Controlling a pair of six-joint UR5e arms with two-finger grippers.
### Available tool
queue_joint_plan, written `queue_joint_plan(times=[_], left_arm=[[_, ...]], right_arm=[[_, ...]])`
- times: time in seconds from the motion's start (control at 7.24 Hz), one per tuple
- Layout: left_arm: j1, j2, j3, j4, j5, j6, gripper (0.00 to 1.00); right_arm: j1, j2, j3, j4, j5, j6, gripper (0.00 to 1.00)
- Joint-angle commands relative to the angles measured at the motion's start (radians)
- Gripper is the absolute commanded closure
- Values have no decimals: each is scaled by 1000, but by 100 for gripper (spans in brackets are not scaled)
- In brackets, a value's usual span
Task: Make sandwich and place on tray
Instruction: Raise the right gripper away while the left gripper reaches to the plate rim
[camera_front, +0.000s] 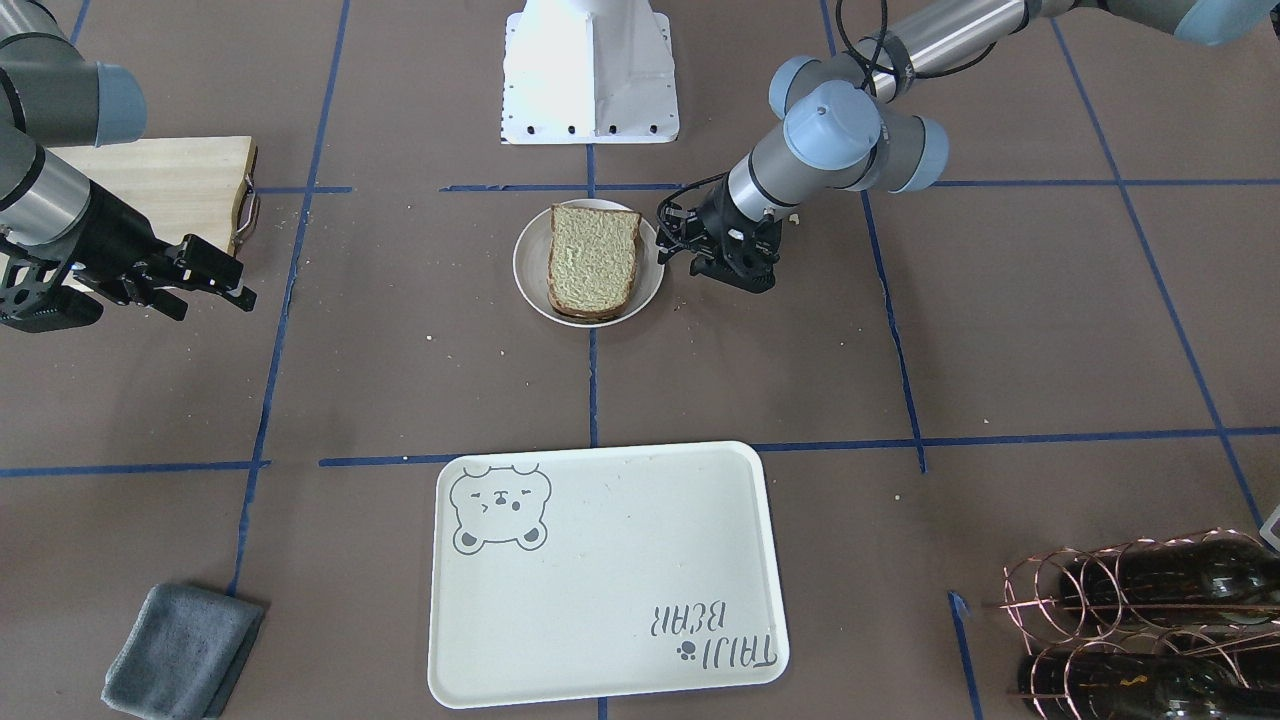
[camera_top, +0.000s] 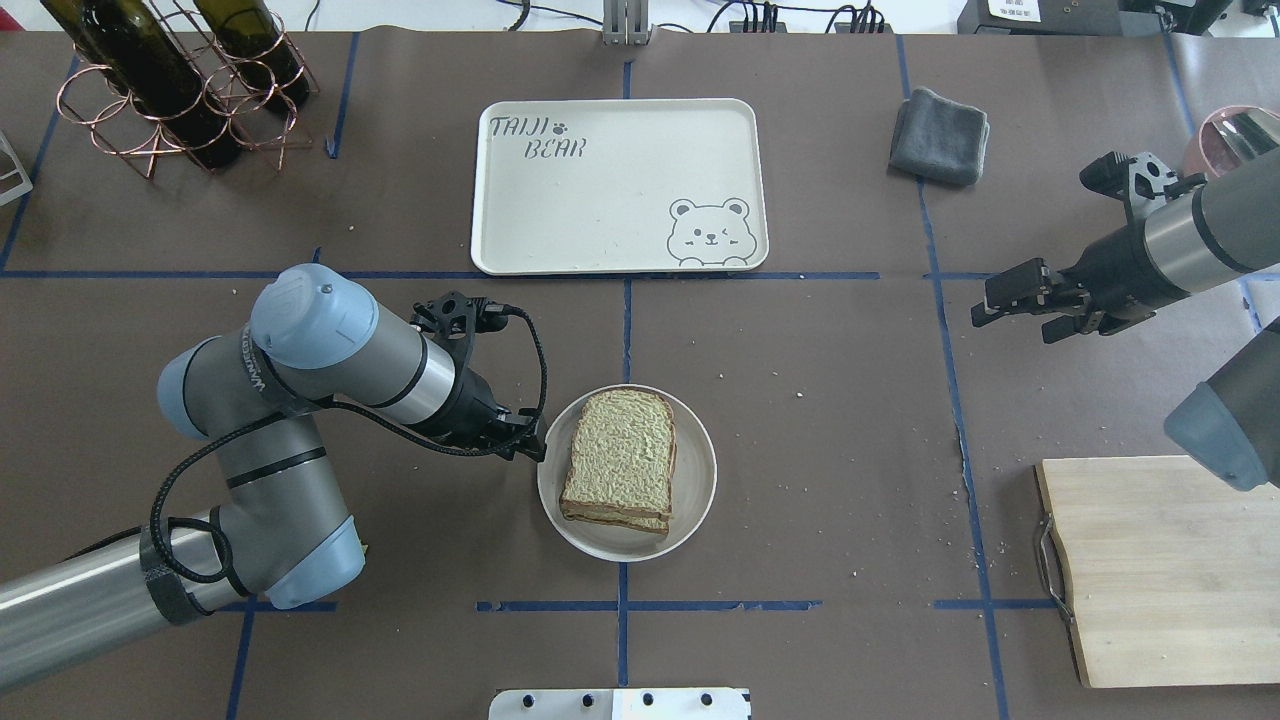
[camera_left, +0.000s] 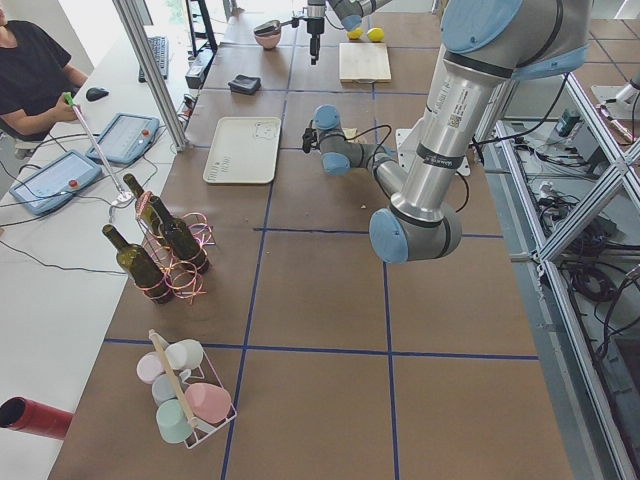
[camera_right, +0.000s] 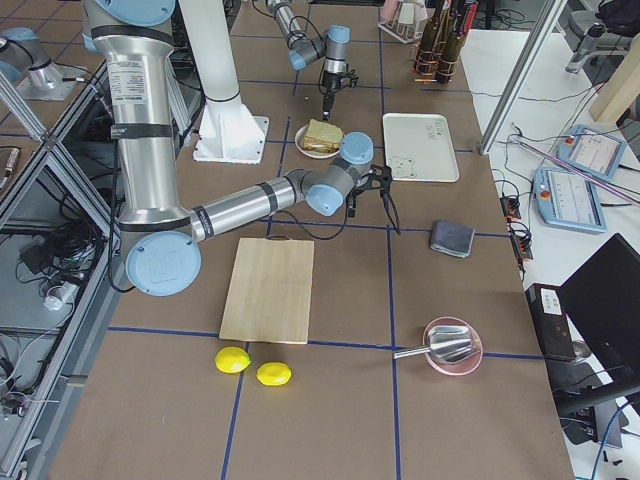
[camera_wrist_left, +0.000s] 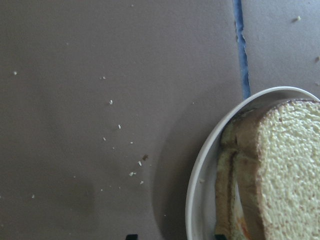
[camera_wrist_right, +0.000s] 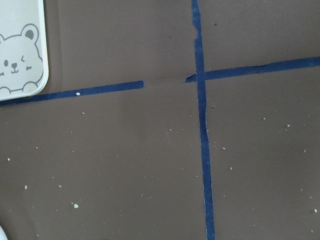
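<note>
The sandwich (camera_top: 622, 460), two tan bread slices stacked, lies on a small round white plate (camera_top: 700, 470) at the table's middle. It also shows in the front view (camera_front: 593, 260). In the left wrist view (camera_wrist_left: 285, 165) a bit of white and orange egg shows between the slices. My left gripper (camera_top: 520, 445) hangs just beside the plate's rim, open and empty, and points down; it also shows in the front view (camera_front: 740, 275). My right gripper (camera_top: 1005, 298) is open and empty, far off to the side. The cream tray (camera_top: 620, 180) with the bear drawing lies bare beyond the plate.
A wooden cutting board (camera_top: 1160, 570) lies near my right arm. A grey cloth (camera_top: 940, 135) lies by the tray's right. A copper rack with wine bottles (camera_top: 170, 90) stands at the far left. Two lemons (camera_right: 250, 366) and a pink bowl (camera_right: 450, 345) lie past the board.
</note>
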Motion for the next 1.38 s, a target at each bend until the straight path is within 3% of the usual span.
queue_joint_plan(times=[0.0,1.24], left_arm=[[1,-9,4,0,4,-20,58],[41,-37,54,-1,47,-79,69]], right_arm=[[0,-7,1,1,-2,-1,0],[-1,-16,1,3,-3,-1,0]])
